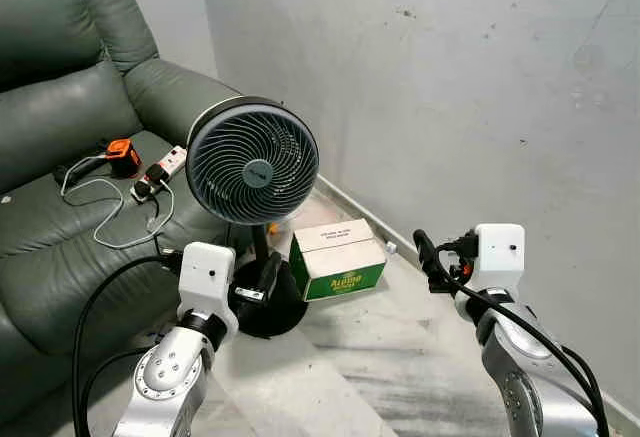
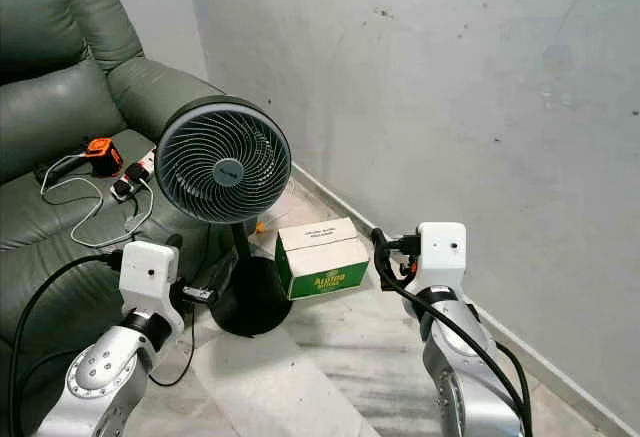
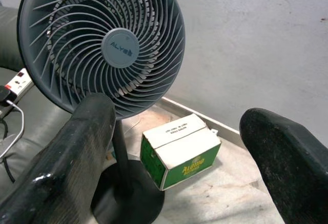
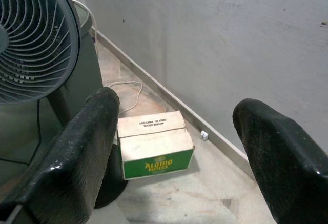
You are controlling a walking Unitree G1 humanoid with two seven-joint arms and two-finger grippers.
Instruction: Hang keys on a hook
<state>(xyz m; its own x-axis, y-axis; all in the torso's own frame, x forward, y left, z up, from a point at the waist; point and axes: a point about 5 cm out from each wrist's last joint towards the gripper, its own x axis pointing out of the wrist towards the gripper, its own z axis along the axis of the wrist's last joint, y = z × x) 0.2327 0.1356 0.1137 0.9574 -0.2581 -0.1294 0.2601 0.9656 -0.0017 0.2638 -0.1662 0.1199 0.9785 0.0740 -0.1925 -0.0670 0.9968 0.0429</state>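
Both claws are spread wide and carry nothing: the left gripper (image 3: 169,162) faces the fan (image 1: 252,162), the right gripper (image 4: 179,152) the green box (image 4: 154,143). I can make out no keys or hook here, so I judge the search step; next, turn to find them

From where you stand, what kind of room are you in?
Probably a living room corner in a home: a green recliner sofa, a standing fan on the tiled floor, and a cardboard box beside the wall.
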